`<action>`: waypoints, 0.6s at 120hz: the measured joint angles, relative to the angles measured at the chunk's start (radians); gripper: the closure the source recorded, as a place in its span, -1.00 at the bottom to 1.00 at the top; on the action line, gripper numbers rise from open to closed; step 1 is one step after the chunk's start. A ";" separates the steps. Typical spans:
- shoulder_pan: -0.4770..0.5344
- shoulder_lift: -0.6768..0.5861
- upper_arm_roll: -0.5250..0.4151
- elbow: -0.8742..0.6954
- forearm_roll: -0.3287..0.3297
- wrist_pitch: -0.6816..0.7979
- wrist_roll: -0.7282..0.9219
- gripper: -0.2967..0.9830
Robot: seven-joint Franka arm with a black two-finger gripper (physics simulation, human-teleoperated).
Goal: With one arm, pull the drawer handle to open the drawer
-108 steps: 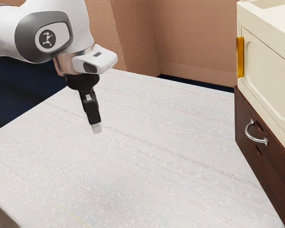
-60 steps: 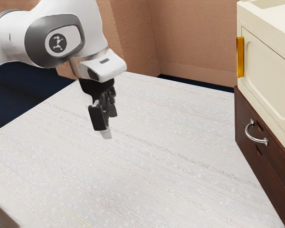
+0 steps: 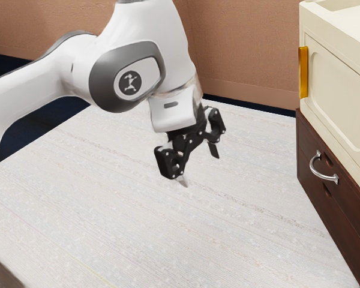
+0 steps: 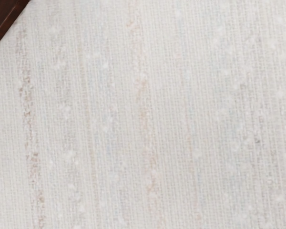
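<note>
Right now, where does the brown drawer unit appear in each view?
Exterior view: the brown drawer unit stands at the exterior view's right, under the cream box.
Wrist view: a small piece of the brown drawer unit is in one corner, bordering the tabletop.
Shared landmark: the pale, streaked tabletop.

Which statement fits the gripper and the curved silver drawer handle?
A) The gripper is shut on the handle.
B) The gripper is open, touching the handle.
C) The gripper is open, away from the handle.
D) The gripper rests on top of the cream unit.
C: in the exterior view the fingers of the gripper are spread apart, and a stretch of pale tabletop lies between them and the silver handle.
</note>
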 joint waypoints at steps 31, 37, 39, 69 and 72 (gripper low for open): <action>0.005 0.062 -0.004 0.007 -0.057 0.176 0.211 -0.33; 0.000 0.075 -0.009 0.011 -0.071 0.206 0.249 -0.22; -0.003 0.079 -0.010 0.012 -0.079 0.216 0.262 -0.19; -0.012 0.120 -0.046 0.047 -0.151 0.308 0.429 0.11; -0.012 0.129 -0.052 0.058 -0.154 0.313 0.443 0.13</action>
